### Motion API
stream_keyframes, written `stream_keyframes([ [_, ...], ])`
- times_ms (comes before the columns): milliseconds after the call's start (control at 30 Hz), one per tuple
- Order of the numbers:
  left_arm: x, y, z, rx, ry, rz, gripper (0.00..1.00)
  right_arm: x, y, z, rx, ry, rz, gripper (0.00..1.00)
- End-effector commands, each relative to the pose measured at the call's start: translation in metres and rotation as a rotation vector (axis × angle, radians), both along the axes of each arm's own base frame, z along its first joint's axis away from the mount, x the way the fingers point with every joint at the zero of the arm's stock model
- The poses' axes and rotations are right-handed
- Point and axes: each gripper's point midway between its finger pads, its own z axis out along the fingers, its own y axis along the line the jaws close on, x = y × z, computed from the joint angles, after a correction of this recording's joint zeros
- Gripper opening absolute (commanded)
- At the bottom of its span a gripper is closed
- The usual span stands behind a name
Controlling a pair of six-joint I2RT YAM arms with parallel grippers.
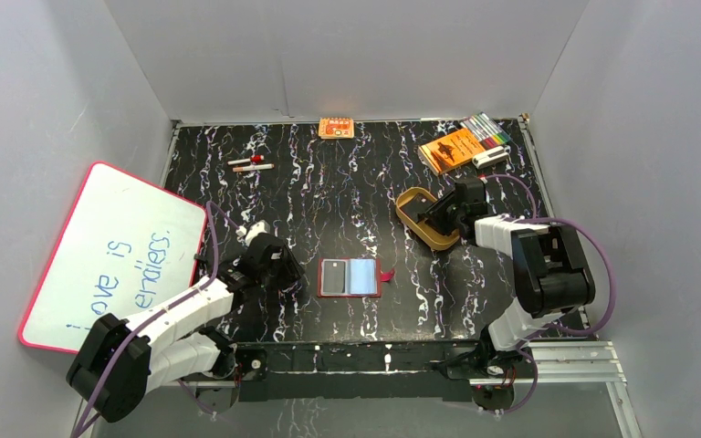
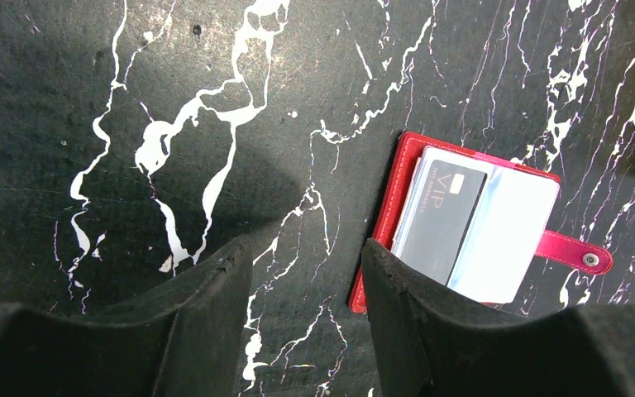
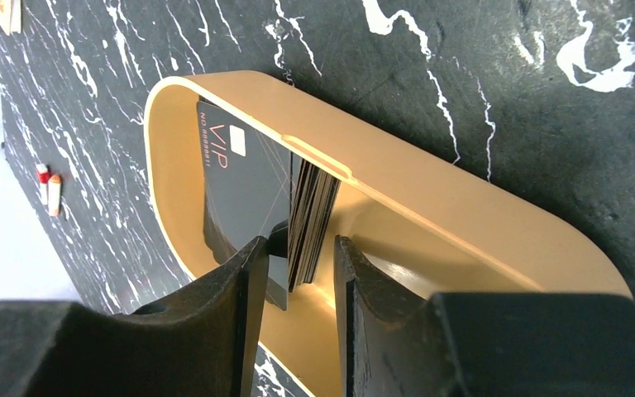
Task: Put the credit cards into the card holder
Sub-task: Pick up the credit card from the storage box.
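Now the right gripper [image 3: 298, 248] straddles black credit cards [image 3: 240, 182] in a tan oval tray [image 3: 463, 207] near the table's [image 1: 347, 182] right edge, whether pinching I cannot tell, while the left gripper [image 2: 306, 256], spread, hovers beside the open red leather card holder [image 2: 504, 240].

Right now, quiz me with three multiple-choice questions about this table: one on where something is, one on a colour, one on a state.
1. Where is the stack of dark cards?
A) in a glass jar
B) in the tan tray
C) on a plate
2. What colour is the card holder cover?
A) red
B) green
C) white
3. How does the card holder lie?
A) snapped shut
B) open flat, a dark card in a sleeve
C) standing on edge

Answers: 1 B, the right wrist view shows the stack on edge inside the tray; 2 A, its border and snap tab are red; 3 B, the clear sleeves face up.
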Motion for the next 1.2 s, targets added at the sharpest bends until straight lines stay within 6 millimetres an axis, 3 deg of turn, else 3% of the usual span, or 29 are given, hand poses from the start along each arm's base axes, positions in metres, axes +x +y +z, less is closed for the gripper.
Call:
stream_keyframes([
  [0,-0.002,0.001,-0.003,0.004,0.008,-0.001,0.48,0.004,-0.006,0.015,-0.004,-0.063,-0.012,0.42],
  [167,-0.002,0.0,-0.002,0.004,0.008,-0.001,0.48,0.005,-0.005,0.02,0.004,-0.078,-0.013,0.42],
  [333,-0.002,0.0,-0.003,0.0,0.009,-0.001,0.47,0.01,-0.005,0.023,0.004,-0.084,-0.017,0.52],
  [467,-0.002,0.0,-0.003,0.002,0.01,0.0,0.47,0.016,-0.003,0.024,0.01,-0.085,-0.015,0.53],
  [700,-0.002,0.0,-0.003,0.005,0.012,0.001,0.47,0.02,0.0,0.018,0.015,-0.062,-0.005,0.45],
  [1167,-0.002,0.0,-0.002,0.006,0.009,-0.002,0.46,0.008,-0.005,0.017,0.01,-0.068,-0.004,0.29],
])
